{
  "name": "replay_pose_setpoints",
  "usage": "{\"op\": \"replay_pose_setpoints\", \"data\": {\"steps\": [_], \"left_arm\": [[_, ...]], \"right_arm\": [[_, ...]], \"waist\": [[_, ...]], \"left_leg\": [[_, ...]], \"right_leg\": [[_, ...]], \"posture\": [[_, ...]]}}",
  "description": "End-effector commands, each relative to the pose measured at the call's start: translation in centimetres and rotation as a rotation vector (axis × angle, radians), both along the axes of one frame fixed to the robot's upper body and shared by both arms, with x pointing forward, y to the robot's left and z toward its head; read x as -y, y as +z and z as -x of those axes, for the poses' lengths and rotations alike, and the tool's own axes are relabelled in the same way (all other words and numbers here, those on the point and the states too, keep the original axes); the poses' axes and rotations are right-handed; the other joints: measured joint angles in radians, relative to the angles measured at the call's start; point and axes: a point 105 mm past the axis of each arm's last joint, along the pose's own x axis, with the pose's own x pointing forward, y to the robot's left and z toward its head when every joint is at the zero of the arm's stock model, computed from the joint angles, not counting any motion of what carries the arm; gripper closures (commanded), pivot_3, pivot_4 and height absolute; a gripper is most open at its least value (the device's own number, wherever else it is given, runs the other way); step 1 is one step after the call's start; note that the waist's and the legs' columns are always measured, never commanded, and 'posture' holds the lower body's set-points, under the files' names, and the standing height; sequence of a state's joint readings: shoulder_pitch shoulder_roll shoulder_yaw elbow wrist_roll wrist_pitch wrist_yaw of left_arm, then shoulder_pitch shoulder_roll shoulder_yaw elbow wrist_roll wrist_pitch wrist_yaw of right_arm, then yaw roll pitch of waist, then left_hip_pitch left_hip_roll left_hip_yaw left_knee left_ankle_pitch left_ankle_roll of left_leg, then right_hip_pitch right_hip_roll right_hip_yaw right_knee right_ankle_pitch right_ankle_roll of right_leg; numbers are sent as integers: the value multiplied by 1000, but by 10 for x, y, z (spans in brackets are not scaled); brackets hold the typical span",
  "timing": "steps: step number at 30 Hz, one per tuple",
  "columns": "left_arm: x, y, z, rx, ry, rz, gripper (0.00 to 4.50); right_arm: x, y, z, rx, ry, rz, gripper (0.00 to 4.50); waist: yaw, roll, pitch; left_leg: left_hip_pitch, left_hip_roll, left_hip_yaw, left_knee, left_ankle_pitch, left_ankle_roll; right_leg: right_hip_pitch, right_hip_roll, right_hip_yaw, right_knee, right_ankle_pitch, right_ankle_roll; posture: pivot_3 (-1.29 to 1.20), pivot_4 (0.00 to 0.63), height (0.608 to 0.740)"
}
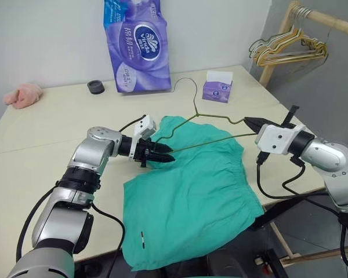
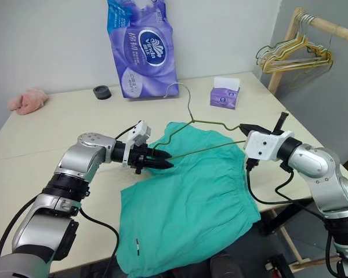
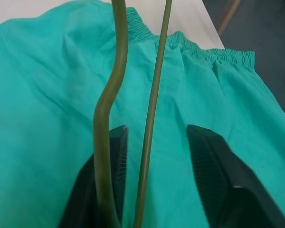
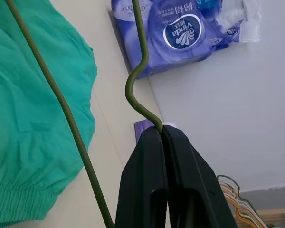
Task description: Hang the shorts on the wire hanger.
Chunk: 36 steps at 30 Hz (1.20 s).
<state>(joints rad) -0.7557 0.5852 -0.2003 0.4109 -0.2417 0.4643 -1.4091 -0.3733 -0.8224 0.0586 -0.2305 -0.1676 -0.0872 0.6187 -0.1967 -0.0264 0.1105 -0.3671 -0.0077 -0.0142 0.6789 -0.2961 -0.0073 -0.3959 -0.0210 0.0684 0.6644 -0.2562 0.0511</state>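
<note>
While pinched tight on one corner of the wire hanger (image 1: 217,124), right gripper (image 1: 247,122) keeping it tilted above the shorts (image 1: 188,197) spread flat on the table (image 1: 58,124). Left gripper (image 1: 167,155) half-parted at the opposite corner, wires between its fingers (image 3: 109,166), grip uncertain.

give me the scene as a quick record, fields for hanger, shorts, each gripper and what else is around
hanger: held over the shorts, hook toward the wall
shorts: flat on the table, front edge overhanging
right gripper: shut on the hanger's end
left gripper: jaws part open around the hanger's other end, wire between them
background: tissue pack, tissue box, pink cloth, hangers on a rail
</note>
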Motion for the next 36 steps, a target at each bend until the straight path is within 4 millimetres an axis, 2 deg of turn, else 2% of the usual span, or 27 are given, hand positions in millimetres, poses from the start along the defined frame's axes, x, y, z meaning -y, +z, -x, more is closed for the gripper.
{"op": "replay_pose_setpoints", "data": {"steps": [1, 4, 9, 12, 14, 16, 19, 21, 25, 27, 30, 32, 36], "left_arm": [[12, -1, 14, -2, -58, 27, 3729], [15, -7, 21, -15, -70, 23, 4467], [14, -8, 21, -10, -52, 23, 4467], [11, -10, 18, 7, -38, 2, 4500], [5, -13, 14, 43, -26, -36, 4500], [2, -13, 10, 71, -14, -53, 4500], [2, -12, 7, 112, -18, -70, 4500], [1, -12, 6, 142, -35, -93, 4500], [-2, -11, 7, 227, -108, -170, 4500], [-1, -9, 8, 264, -142, -191, 4500], [1, -7, 8, 300, -171, -209, 4500], [6, -3, 9, 311, -180, -195, 4500], [13, 1, 13, 317, -205, -175, 4500]], "right_arm": [[-2, 20, 5, 81, 16, -9, 4500], [-5, 18, 8, 72, 41, -9, 4500], [-9, 12, 14, 56, 81, 16, 4500], [-7, 4, 17, -3, 93, 31, 3839], [-1, -4, 22, -104, 101, 54, 3293], [6, -11, 30, -206, 102, 77, 2581], [17, -11, 42, -347, 77, 71, 1658], [23, -2, 46, -424, 41, 24, 1056], [29, 19, 46, -527, -19, -82, 1056], [28, 20, 40, -573, -50, -145, 1056], [20, 5, 41, -694, -50, -174, 1056], [13, -13, 45, -784, -45, -141, 1056], [6, -31, 40, -848, -56, -128, 1056]], "waist": [[0, 0, 0], [1, 0, 0], [1, 0, 0], [1, 0, 0], [2, 0, 0], [3, 0, 0], [3, 0, 0], [4, 0, 0], [0, 0, 0], [0, 0, 0], [2, 0, 0], [2, 0, 0], [2, 0, 0]], "left_leg": [[0, 0, 0, 0, 0, 0], [0, 0, 0, 0, 0, 0], [0, 0, 0, 0, 0, 0], [0, 0, 0, 0, 0, 0], [0, 0, 0, 0, 0, 0], [0, 0, 0, 0, 0, 0], [1, 0, 0, 1, 0, 0], [1, 0, 0, 1, 0, 0], [1, 0, 0, 1, 0, 0], [2, 0, 0, 0, 0, 0], [1, 1, -1, 0, 0, 0], [1, 1, -1, 0, 0, 0], [0, 0, 0, 1, 0, 0]], "right_leg": [[0, 0, 0, 0, 0, 0], [0, 0, 0, 0, 0, 0], [0, 0, 0, 0, 0, -1], [0, 0, 0, 0, 0, -1], [0, 0, 0, 0, 0, -1], [1, 0, 0, 0, 0, -1], [2, 0, -1, 0, 0, -1], [2, 0, -1, 0, 0, 0], [2, 0, -1, 0, 0, 0], [2, 0, 0, 0, 0, 0], [2, 0, -1, -1, 0, 0], [1, 0, -1, -1, 0, 0], [1, -1, -1, -1, 0, 0]], "posture": [[-222, 64, 740], [-222, 64, 740], [-219, 63, 740], [-218, 63, 740], [-216, 64, 740], [-216, 64, 740], [-217, 67, 740], [-217, 67, 740], [-224, 67, 740], [-232, 65, 740], [-232, 62, 740], [-231, 62, 740], [-227, 61, 740]]}}
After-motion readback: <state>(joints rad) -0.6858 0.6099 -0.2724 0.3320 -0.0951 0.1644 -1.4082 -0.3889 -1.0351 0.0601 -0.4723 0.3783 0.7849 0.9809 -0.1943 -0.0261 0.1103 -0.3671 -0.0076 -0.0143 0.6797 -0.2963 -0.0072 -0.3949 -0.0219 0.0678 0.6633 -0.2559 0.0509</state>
